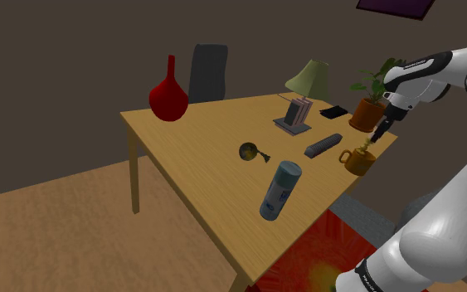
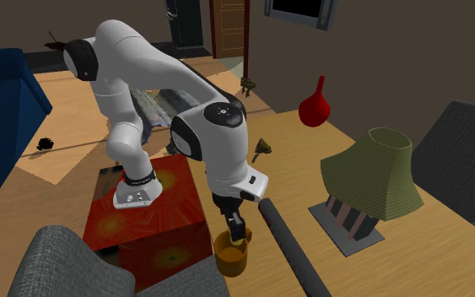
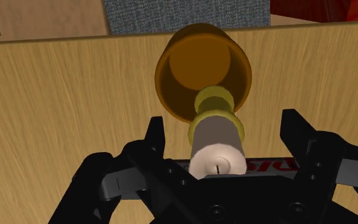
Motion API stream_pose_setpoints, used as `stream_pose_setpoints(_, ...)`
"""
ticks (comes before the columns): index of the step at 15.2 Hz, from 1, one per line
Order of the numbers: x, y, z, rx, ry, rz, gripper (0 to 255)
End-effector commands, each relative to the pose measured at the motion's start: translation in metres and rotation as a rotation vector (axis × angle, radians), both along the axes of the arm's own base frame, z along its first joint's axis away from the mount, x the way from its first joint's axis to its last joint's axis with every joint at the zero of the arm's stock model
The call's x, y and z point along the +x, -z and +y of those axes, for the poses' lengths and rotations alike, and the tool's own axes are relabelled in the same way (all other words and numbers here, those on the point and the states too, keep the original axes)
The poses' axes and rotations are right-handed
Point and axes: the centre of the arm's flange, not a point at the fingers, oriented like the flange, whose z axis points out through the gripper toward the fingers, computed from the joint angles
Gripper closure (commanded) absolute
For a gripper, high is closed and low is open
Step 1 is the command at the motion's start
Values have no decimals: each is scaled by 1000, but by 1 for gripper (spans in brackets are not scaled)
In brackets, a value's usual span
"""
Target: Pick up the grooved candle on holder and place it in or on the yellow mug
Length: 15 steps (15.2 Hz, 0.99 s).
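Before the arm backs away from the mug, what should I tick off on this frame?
1. Fingers open: ok, they stand apart.
2. Candle free of the fingers: ok, a gap shows on each side.
3. Candle seated in the mug: cannot tell. Its holder end overlaps the mug's near rim, but how deep it sits is hidden.
4. Mug upright on the table: ok.
5. Room to lift away: probably ok going straight up. The potted plant stands close behind the hand in the shoulder view.
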Motion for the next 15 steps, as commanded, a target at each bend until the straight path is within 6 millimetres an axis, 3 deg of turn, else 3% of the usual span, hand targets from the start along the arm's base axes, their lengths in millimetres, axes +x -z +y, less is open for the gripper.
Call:
stream_pose_setpoints(1, 0, 0, 0, 0, 0, 0, 0)
stream_pose_setpoints(3, 0, 0, 0, 0, 0, 0, 0)
stream_pose_setpoints(7, -1, -50, 0, 0, 0, 0, 0)
stream_pose_setpoints(15, -1, -50, 0, 0, 0, 0, 0)
